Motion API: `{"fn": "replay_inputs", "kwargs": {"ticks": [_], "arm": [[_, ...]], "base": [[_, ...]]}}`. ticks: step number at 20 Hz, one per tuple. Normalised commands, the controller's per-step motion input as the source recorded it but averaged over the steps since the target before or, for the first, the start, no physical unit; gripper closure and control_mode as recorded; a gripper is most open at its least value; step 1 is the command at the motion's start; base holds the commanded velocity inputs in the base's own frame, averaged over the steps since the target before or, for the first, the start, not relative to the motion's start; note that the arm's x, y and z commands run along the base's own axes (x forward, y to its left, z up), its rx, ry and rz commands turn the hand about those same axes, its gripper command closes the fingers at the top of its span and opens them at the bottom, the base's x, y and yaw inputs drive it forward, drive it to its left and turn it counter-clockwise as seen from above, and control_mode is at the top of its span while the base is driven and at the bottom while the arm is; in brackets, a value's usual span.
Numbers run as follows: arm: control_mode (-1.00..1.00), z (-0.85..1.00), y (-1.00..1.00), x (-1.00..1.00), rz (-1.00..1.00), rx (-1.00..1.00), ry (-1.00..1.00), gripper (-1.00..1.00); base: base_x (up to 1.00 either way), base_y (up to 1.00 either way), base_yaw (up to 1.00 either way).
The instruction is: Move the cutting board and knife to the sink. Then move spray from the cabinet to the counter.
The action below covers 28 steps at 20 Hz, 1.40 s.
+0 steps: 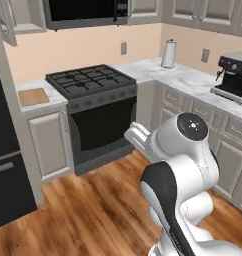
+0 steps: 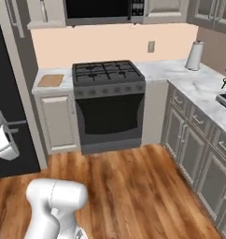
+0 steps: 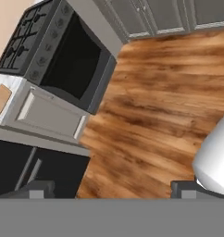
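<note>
Light-brown cutting board (image 1: 33, 96) lay flat on the marble counter (image 1: 48, 88), at 9 o'clock of the stove (image 1: 90, 82). Hand (image 3: 111, 189) spread wide, holding nothing.

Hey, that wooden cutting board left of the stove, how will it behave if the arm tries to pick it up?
The cutting board looks like solid wood, so probably stiff. It lies flat on the counter, so gripping an edge may be awkward. Pushed, it would likely slide, not roll.
</note>
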Motion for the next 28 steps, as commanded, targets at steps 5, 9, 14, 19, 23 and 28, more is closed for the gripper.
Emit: {"fn": "replay_inputs", "kwargs": {"ticks": [5,9,14,19,23,28], "arm": [[1.00,0.00,0.00,0.00,0.00,0.00,0.00,-1.00],[1.00,0.00,0.00,0.00,0.00,0.00,0.00,-1.00],[1.00,0.00,0.00,0.00,0.00,0.00,0.00,-1.00],[1.00,0.00,0.00,0.00,0.00,0.00,0.00,-1.00],[1.00,0.00,0.00,0.00,0.00,0.00,0.00,-1.00],[1.00,0.00,0.00,0.00,0.00,0.00,0.00,-1.00]], "base": [[0.84,0.00,0.42],[0.91,-0.12,0.33],[0.83,-0.39,0.27],[0.72,-0.46,0.24],[0.59,-0.46,0.21],[0.59,-0.54,0.21]]}}
